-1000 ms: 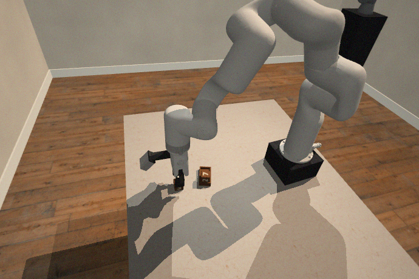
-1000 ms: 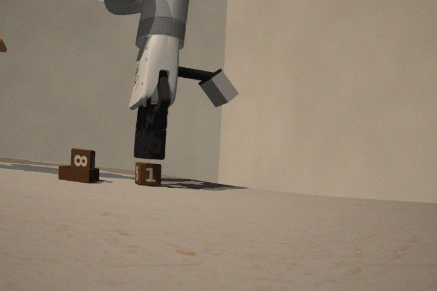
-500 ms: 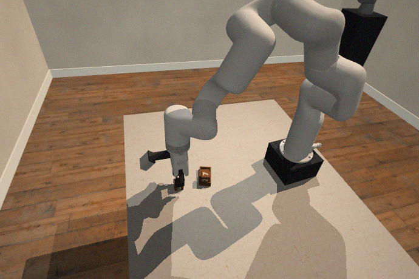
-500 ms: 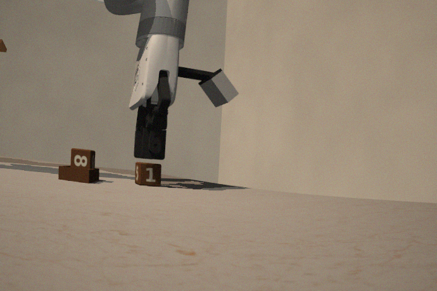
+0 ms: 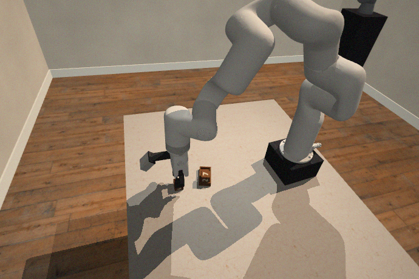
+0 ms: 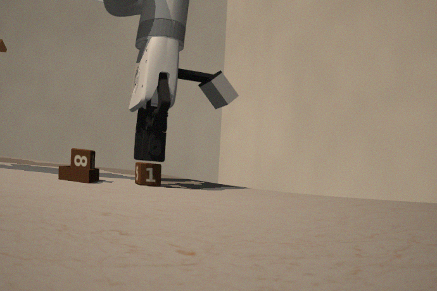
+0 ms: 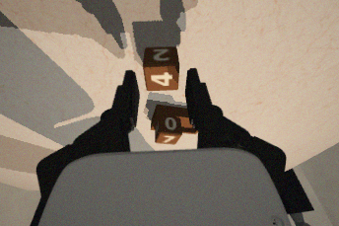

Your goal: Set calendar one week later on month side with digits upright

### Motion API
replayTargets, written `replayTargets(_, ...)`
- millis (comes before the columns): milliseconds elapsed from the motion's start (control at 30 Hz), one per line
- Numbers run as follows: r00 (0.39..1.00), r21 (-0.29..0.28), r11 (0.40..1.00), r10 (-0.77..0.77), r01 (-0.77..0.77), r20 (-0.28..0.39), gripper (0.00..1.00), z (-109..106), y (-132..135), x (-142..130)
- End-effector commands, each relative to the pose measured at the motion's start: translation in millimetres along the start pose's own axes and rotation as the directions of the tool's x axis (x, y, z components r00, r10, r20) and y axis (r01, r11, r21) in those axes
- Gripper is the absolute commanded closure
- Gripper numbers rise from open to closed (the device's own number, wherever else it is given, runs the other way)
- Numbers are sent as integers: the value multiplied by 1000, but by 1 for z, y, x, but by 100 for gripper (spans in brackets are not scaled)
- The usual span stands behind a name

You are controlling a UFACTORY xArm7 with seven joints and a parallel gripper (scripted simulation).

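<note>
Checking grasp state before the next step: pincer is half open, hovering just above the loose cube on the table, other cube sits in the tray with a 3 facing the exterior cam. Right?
Not quite. The cube in the tray shows an 8 to the exterior view, not a 3. The rest holds: the pincer is half open and holds nothing, just above the loose cube on the table.

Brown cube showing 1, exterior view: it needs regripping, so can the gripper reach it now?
Probably yes: the black gripper hangs open and empty just above the brown cube, nothing between them; the brown tray stands apart beside it.
</note>
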State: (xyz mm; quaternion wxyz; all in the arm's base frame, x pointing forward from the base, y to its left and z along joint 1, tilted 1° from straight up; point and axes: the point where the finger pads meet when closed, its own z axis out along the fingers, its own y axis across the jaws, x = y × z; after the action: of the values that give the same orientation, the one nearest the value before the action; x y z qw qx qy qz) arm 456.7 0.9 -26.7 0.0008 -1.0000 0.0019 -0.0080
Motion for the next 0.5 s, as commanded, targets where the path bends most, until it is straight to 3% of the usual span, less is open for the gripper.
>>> replayTargets(0,1000,0,1000,0,0,-4,51,3,0,2)
replayTargets(467,1000,0,1000,0,0,-4,51,22,0,2)
